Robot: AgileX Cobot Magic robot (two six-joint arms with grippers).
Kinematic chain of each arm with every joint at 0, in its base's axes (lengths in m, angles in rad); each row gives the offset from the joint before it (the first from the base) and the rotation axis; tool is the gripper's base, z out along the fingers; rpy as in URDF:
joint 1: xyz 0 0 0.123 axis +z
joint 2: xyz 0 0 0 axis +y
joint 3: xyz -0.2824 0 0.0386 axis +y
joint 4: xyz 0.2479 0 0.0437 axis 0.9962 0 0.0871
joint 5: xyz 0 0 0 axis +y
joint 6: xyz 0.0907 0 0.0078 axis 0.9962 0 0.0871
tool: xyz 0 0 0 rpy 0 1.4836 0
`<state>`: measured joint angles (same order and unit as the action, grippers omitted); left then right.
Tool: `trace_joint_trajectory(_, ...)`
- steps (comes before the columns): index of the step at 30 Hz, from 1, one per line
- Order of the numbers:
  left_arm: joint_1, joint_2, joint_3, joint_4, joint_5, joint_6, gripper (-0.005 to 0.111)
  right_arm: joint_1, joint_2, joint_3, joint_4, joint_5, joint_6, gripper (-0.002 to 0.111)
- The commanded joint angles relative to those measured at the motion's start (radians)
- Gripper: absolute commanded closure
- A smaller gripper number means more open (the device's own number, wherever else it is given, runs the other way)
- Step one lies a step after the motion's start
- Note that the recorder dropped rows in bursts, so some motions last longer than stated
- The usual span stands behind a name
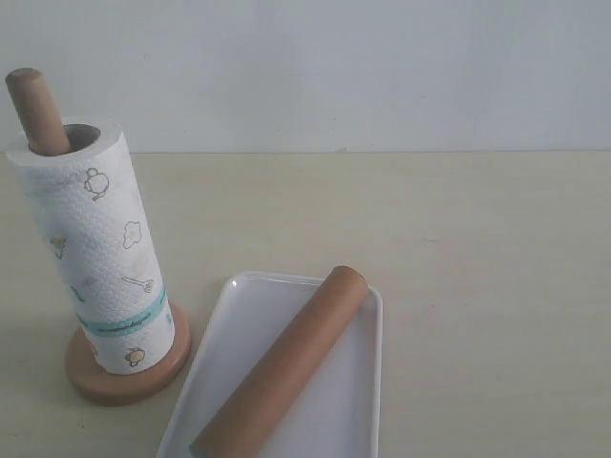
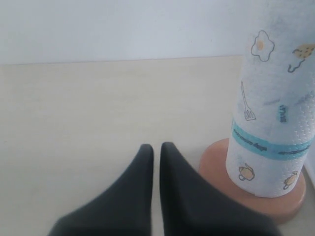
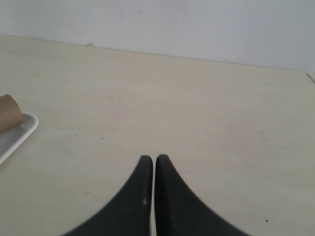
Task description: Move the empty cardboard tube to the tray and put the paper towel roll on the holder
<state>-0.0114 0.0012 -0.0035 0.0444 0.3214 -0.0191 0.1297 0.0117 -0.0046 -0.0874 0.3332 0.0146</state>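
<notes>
Left gripper (image 2: 153, 147), pressed shut and empty, sits just beside the roll (image 2: 273, 123), which stands upright on the holder (image 1: 95, 382) toward the worktop's (image 1: 477, 286) left. Right gripper (image 3: 150, 158), also shut, is near the tray (image 1: 229, 329), where the tube (image 1: 286, 367) lies slantwise. I judge nothing is left to move.

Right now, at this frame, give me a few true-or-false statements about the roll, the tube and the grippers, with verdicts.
1. The empty cardboard tube lies diagonally in the tray. True.
2. The paper towel roll stands upright on the holder. True.
3. The holder's dowel is bare. False: the roll sits over it, and only its top shows.
4. The left gripper and the right gripper are both shut. True.
5. The right gripper is clamped on the tube. False: it holds nothing, with only the table beneath it.
</notes>
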Motion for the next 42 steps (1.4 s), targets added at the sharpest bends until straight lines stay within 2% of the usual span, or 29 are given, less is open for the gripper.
trace_joint_trajectory(1,0.003,-0.001,0.003,-0.006,-0.004,-0.006,0.103,-0.076,-0.012,0.005,-0.001,0.007,0.005,0.107)
trace_joint_trajectory(42,0.003,-0.001,0.003,-0.006,-0.004,-0.006,0.103,-0.08,-0.012,0.005,-0.001,0.008,0.008,0.107)
